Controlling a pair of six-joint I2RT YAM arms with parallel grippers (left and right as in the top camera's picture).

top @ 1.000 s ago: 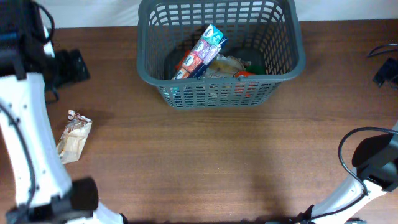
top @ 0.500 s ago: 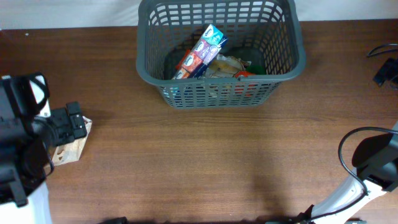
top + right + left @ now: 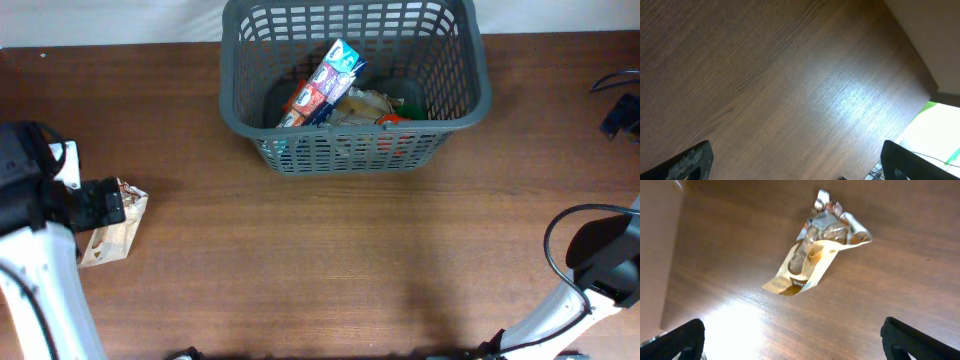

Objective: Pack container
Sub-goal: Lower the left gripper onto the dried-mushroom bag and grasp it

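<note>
Leftmost, the left gripper (image 3: 797, 341) hangs above the wooden table (image 3: 330, 260), jaws spread wide and holding nothing. In the left wrist view its two dark fingertips (image 3: 680, 342) sit at the lower corners of the frame. Below them lies a crumpled snack packet (image 3: 815, 255), tan at one end and silvery and twisted at the other, flat on the wood near the table's left edge. From overhead the gripper partly covers it.

Centre, at the far side of the table: the container (image 3: 355, 125), a dark grey lattice-sided basket, stands upright and well apart from the packet. Inside it a blue, white and red carton (image 3: 327, 78) leans tilted. A crinkled wrapper (image 3: 365, 103) and red and green items lie beside it at the bottom.

Right: the right gripper (image 3: 797, 162), jaws likewise fully apart and empty, faces bare wood close to a table edge. Its white arm (image 3: 560, 310) enters at the lower right corner of the overhead view.
</note>
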